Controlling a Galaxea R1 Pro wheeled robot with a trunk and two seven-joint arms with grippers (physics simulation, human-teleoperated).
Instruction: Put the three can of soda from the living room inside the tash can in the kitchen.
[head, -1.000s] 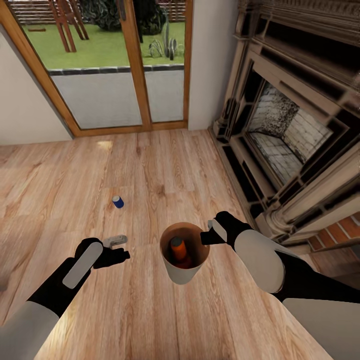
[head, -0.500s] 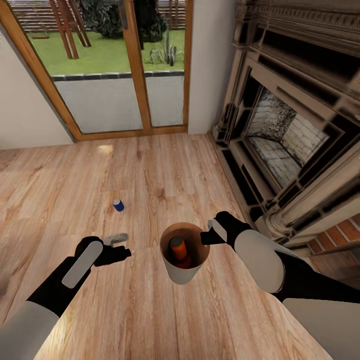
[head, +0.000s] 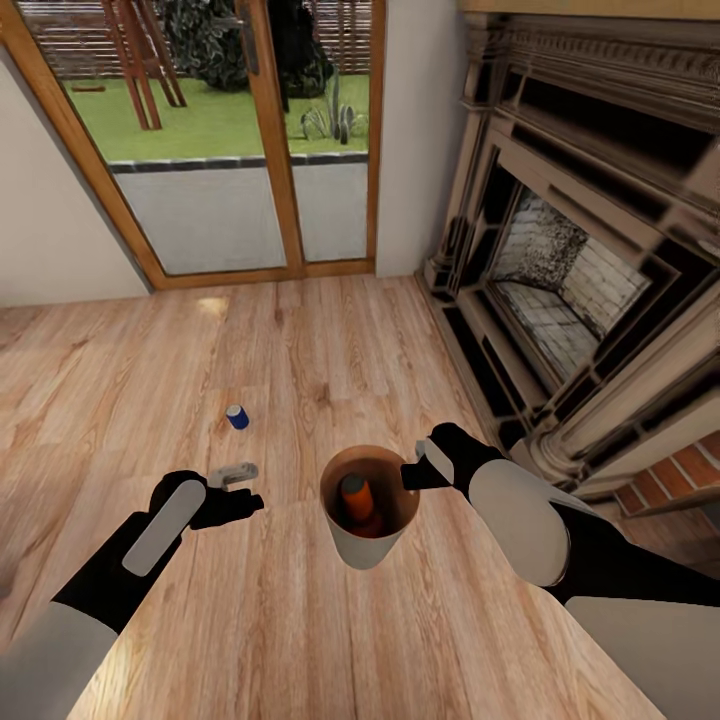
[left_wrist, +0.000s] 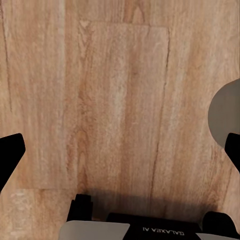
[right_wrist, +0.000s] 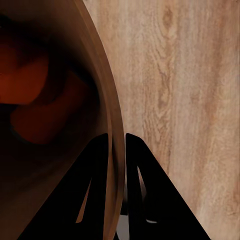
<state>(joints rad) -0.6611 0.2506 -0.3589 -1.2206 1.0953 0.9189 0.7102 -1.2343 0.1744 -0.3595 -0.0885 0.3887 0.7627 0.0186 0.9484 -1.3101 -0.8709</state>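
The tash can (head: 367, 546), pale outside and orange-brown inside, hangs just above the plank floor of the living room. My right gripper (head: 411, 473) is shut on its rim. The right wrist view shows the gripper (right_wrist: 116, 145) with one finger inside the bin wall (right_wrist: 102, 85) and one outside. An orange can of soda (head: 355, 492) stands in the bin, with a second orange shape (right_wrist: 47, 117) beside it. The dark blue can of soda (head: 237, 416) stands on the floor ahead of my left gripper (head: 238, 488). That gripper (left_wrist: 120, 150) is open over bare planks.
A dark carved fireplace surround (head: 560, 290) runs along the right, with red brick (head: 690, 465) at its near end. Wood-framed glass doors (head: 260, 140) stand ahead, a white wall (head: 50, 240) to their left. Light plank floor (head: 300, 340) stretches between.
The whole view has shifted: doors, fireplace and blue can sit slightly lower in the picture, the can nearer my left gripper. Both arms and the bin keep their places in the view.
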